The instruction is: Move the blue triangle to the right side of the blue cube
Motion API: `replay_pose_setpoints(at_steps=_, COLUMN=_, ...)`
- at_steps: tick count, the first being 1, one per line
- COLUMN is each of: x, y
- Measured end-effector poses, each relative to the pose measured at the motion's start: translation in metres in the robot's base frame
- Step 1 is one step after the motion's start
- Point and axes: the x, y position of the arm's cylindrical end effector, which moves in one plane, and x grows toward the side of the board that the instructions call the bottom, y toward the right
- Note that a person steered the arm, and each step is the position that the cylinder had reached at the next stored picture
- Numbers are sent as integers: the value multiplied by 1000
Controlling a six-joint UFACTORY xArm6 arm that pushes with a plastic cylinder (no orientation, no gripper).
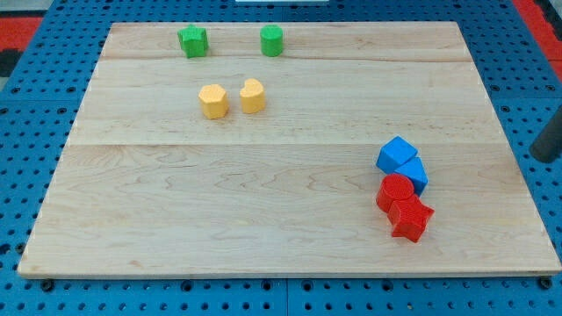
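The blue cube (396,154) sits at the right of the wooden board (263,202). A second blue block (415,175), seemingly the blue triangle, touches the cube's lower right side. My rod enters at the view's right edge, off the board, and my tip (541,157) is well to the right of both blue blocks and touches no block.
A red cylinder (395,191) touches the blue blocks from below, with a red star (411,219) against it. Two yellow blocks (213,101) (253,95) sit upper left of centre. A green star (193,40) and a green cylinder (271,40) stand near the top edge.
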Motion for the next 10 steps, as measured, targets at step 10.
replay_pose_setpoints(at_steps=10, x=6, y=-142)
